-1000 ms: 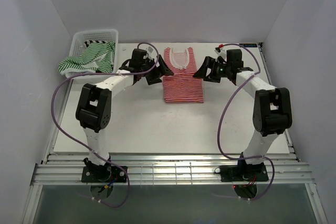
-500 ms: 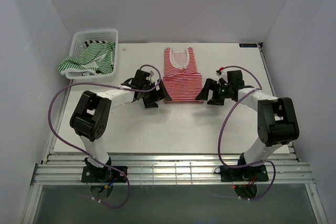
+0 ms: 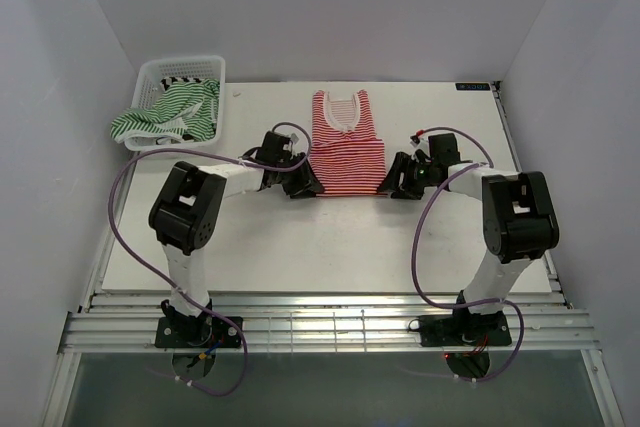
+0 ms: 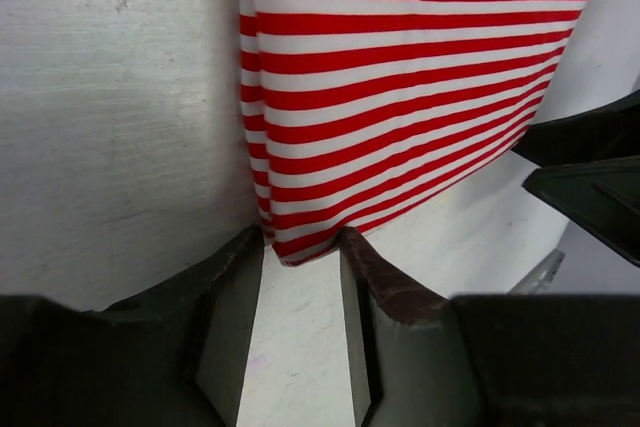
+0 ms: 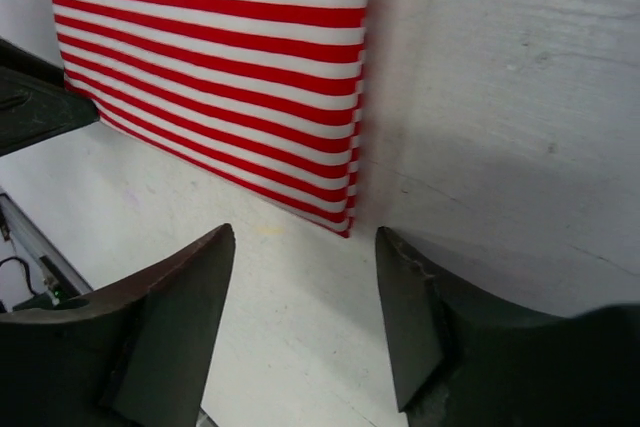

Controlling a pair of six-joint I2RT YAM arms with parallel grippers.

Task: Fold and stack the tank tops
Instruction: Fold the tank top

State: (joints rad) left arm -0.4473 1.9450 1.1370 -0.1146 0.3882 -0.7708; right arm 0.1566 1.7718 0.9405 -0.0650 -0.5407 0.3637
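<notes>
The red-and-white striped top (image 3: 347,152) lay flat at the middle of the table (image 3: 300,237), straps at the far end. The left gripper (image 4: 300,247) and right gripper (image 5: 305,237) stood open, each astride one near hem corner.

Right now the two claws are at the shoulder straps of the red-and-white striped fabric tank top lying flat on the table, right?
No. The left claw and right claw are at the bottom corners of the red-and-white striped fabric tank top, not its shoulder straps. It lies flat on the table. The top external view shows it.
</notes>
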